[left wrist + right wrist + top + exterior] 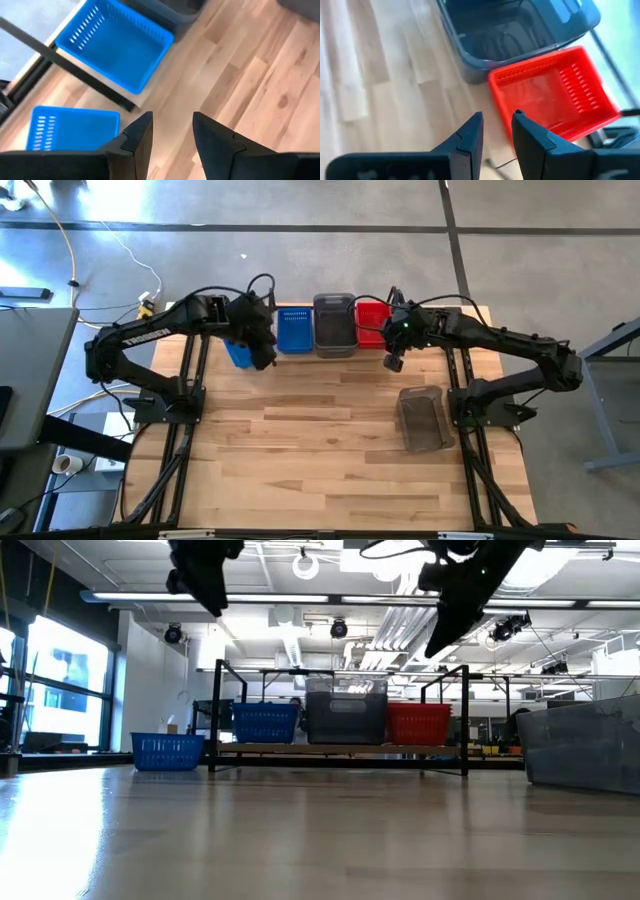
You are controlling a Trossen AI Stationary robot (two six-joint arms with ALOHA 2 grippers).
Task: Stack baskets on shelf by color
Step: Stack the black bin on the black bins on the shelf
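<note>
Both grippers are empty and raised over the back of the table — a between-picks moment in the sorting. The shelf (340,749) carries one blue stack (294,330), one grey stack (334,325) and one red stack (372,322), side by side, the grey rising highest in the low view. Two baskets are still off it: a loose blue basket (70,129) on the tabletop just beyond the shelf's blue end, and a loose grey basket (423,418) lying well apart, near the right arm's base. The left gripper (172,131) hovers with fingers spread and nothing between them; the loose blue basket sits just to one side of its fingertips, the shelved blue stack farther ahead past the black upright. The right gripper (497,129) hangs with a narrow gap between its fingers, holding nothing, the red stack directly ahead of the tips and the grey stack beyond. Judgement: next the left gripper needs to drop onto the loose blue basket's rim, pinch it, then lift it over the rod onto the blue stack. Legible writing: white "TROSSEN" lettering on the left arm (140,335); no other labels readable.
</note>
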